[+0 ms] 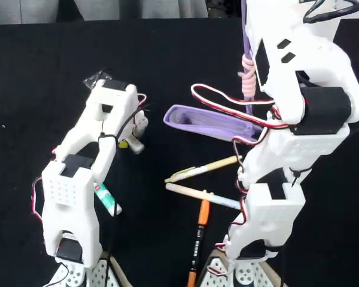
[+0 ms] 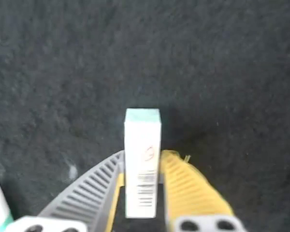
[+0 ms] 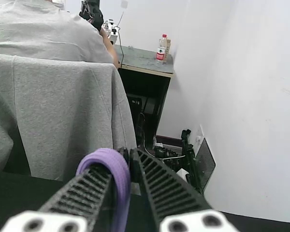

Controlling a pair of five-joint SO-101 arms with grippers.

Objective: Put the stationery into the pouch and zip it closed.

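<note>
In the high view, one purple pouch (image 1: 206,122) is lying near the middle of the black worktop (image 1: 48,60). Its long axis is running left to right and its mouth is gaping open. Its strap (image 1: 246,54) is leading off from the right end toward the far edge. Three writing tools are lying between the pouch and the near edge. The farther pale pen (image 1: 203,169) and the nearer pale pen (image 1: 200,194) are fanning apart toward the right edge. One orange-and-black marker (image 1: 197,239) is pointing at the near edge, its orange end touching the nearer pale pen. One white-and-green tube (image 1: 109,201) is lying under the left arm, toward the near left corner.

In the left wrist view, the left gripper (image 2: 144,155) is showing its grey and yellow jaws pinching one small white box (image 2: 142,135). The box is lying lengthwise along them, with its teal end pointing away from the wrist, on the worktop.

In the right wrist view, the right gripper (image 3: 129,153) is facing the room beyond the worktop, with its black jaws clamping the purple strap loop.
</note>
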